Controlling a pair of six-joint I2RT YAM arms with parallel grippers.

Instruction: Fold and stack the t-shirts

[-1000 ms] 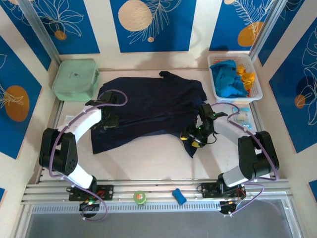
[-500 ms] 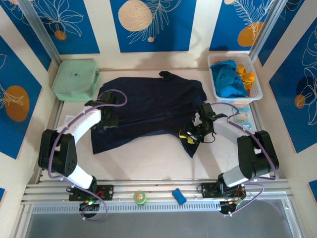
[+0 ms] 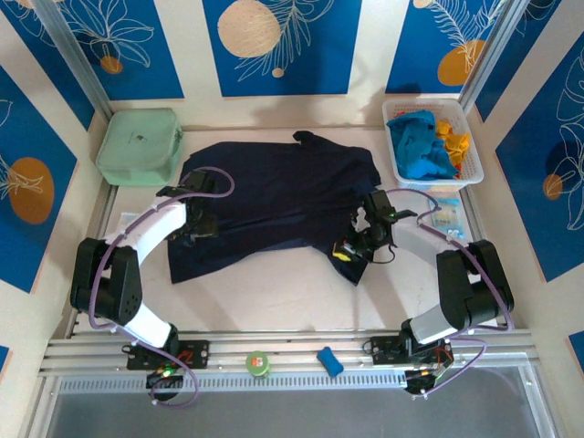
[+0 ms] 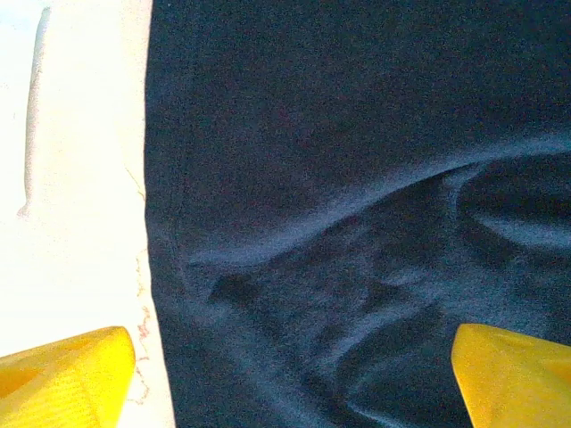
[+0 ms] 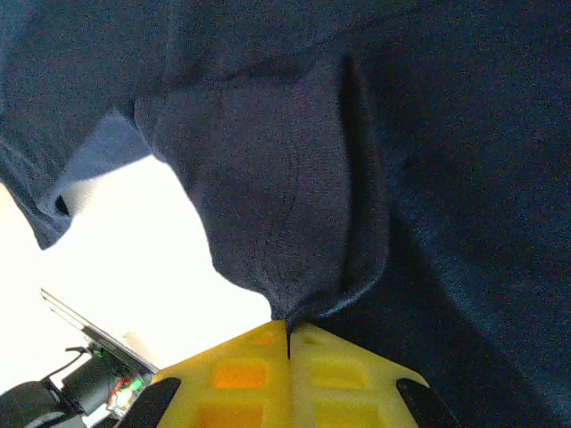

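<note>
A large dark navy t-shirt (image 3: 274, 196) lies spread and wrinkled on the table. My left gripper (image 3: 203, 224) hovers open over its left part. In the left wrist view its yellow fingers (image 4: 62, 379) stand wide apart above the navy cloth (image 4: 357, 178), close to the hem. My right gripper (image 3: 347, 249) is at the shirt's lower right corner. In the right wrist view this gripper (image 5: 287, 325) is shut on a pinched fold of the navy cloth (image 5: 285, 196). A turquoise-blue t-shirt (image 3: 418, 146) and an orange-yellow t-shirt (image 3: 453, 139) lie bunched in the white mesh basket (image 3: 438, 183).
A pale mint-green box (image 3: 139, 146) stands at the back left. A small packet (image 3: 444, 212) lies in front of the basket. A green tape roll (image 3: 259, 364) and a blue object (image 3: 330, 361) sit on the front rail. Bare table (image 3: 274, 292) lies below the shirt.
My right gripper has closed on the navy shirt's lower right edge and shifted slightly up and left. The left arm has stayed in place, open.
</note>
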